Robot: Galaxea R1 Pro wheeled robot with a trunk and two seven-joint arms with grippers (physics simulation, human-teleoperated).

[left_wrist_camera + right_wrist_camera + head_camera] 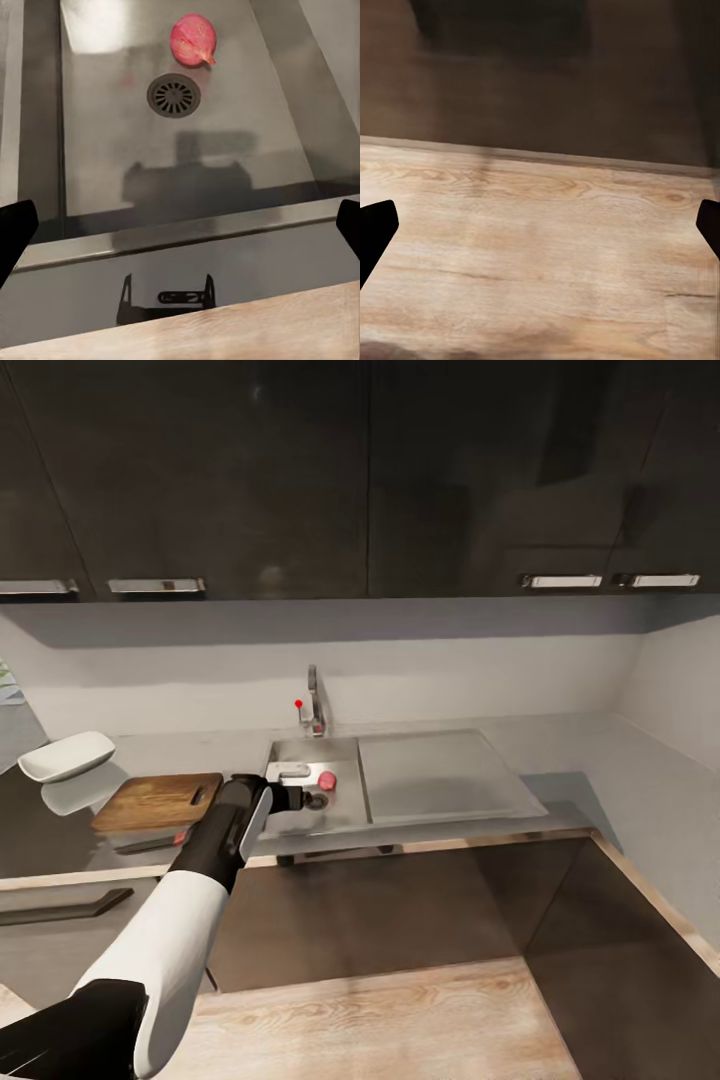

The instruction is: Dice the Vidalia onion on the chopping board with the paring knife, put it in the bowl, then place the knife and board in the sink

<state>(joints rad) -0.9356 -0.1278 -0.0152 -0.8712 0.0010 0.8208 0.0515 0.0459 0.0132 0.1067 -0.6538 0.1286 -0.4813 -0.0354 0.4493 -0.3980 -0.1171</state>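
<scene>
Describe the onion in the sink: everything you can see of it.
The onion is a small, rounded bulb, pinkish-red with a slightly paler patch on one side, tapering to a short pointed tip. It looks whole and unpeeled. It lies on the grey steel floor of the sink, close beside the round drain but not on it. Nothing grips it; the left gripper hangs over the basin's near edge, well short of it, fingers spread wide.

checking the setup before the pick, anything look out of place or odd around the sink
Nothing stands out. The onion lies whole in the sink, beside the drain. The chopping board lies flat on the countertop, and the bowl sits upright beside it. The left gripper hangs open at the sink's front edge.
</scene>
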